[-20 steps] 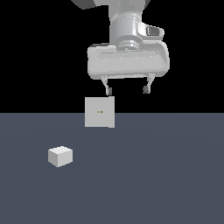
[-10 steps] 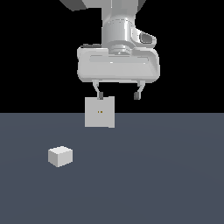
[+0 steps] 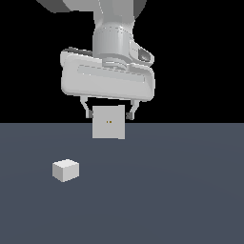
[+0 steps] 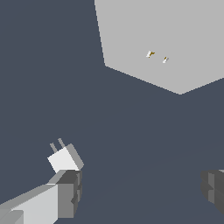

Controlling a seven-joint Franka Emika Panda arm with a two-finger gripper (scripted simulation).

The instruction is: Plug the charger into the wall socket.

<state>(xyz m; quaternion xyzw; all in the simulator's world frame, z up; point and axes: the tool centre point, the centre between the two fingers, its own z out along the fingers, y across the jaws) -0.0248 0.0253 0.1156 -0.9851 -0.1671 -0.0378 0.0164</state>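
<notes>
The charger (image 3: 66, 170) sits on the counter (image 3: 181, 190), toward the exterior view's left of the wall socket (image 3: 109, 122) and nearer the camera. The gripper (image 3: 108, 113) hangs above the socket, pointing down, fingers spread wide and empty.

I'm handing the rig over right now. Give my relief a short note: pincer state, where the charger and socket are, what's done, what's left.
Pincer: open, empty, up off the floor, in front of the wall socket's top edge in the exterior view.
Charger: lying on the floor toward the exterior view's left, nearer that camera than the socket, untouched. The wrist view shows its two prongs.
Wall socket: upright plate on the floor, two small holes at its centre.
Done: nothing grasped.
Left: go to the charger, grip it, line the prongs up with the holes, push in.
</notes>
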